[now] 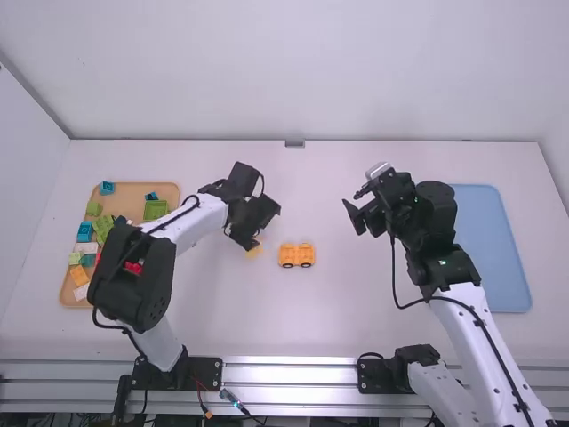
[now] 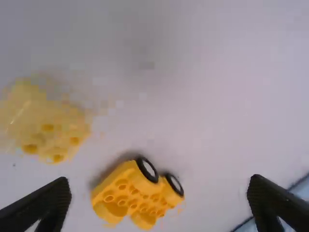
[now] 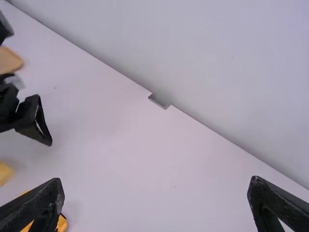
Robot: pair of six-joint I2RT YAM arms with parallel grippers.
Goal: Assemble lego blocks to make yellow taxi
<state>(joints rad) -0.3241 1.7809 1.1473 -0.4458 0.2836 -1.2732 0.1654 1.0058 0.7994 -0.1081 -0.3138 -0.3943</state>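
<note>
In the high view my left gripper (image 1: pixel 265 229) is low over the middle-left table, just beyond a small yellow block (image 1: pixel 255 253). To that block's right stands an orange-yellow car base with black wheels (image 1: pixel 297 255). The left wrist view has my left gripper (image 2: pixel 159 203) open, the wheeled base (image 2: pixel 135 193) between its fingers' lines of view and the blurred yellow block (image 2: pixel 55 133) to its left. My right gripper (image 1: pixel 350 205) is over the table right of centre; in its wrist view the right gripper (image 3: pixel 157 188) is open and holds nothing. The base (image 3: pixel 63 224) is partly behind one finger.
An orange-brown tray (image 1: pixel 133 197) of green, blue, red and other blocks lies at the left, partly under the left arm. A blue tray (image 1: pixel 498 249) lies at the right, beside the right arm. A small grey bracket (image 1: pixel 294 143) sits at the table's far edge.
</note>
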